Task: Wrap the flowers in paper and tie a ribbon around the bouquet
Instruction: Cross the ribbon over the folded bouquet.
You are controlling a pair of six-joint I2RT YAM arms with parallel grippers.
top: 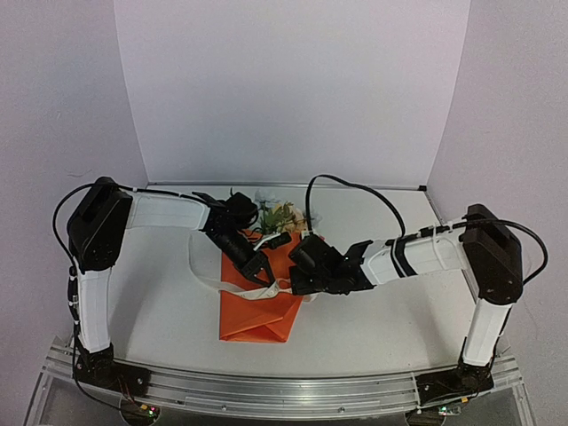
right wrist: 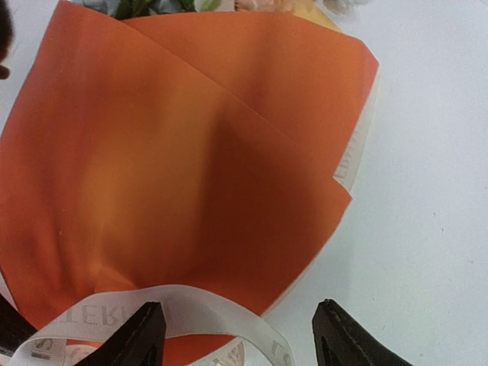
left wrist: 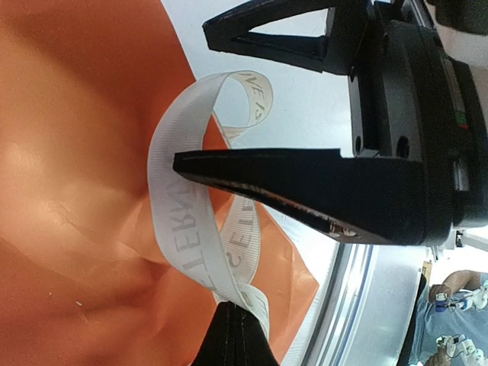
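The bouquet lies flat on the table, its orange paper tapering toward the near edge. The flowers poke out at its far end. A white lettered ribbon crosses the wrap's middle. My left gripper is shut on the ribbon; in the left wrist view its jaws pinch two strands of the looped ribbon over the paper. My right gripper stands open right beside it. Its fingertips straddle a curl of ribbon without touching it, above the paper.
The white table runs left and right of the bouquet, with white walls behind and to both sides. A metal rail edges the near side between the arm bases. A strip of ribbon peeks from under the paper's right edge.
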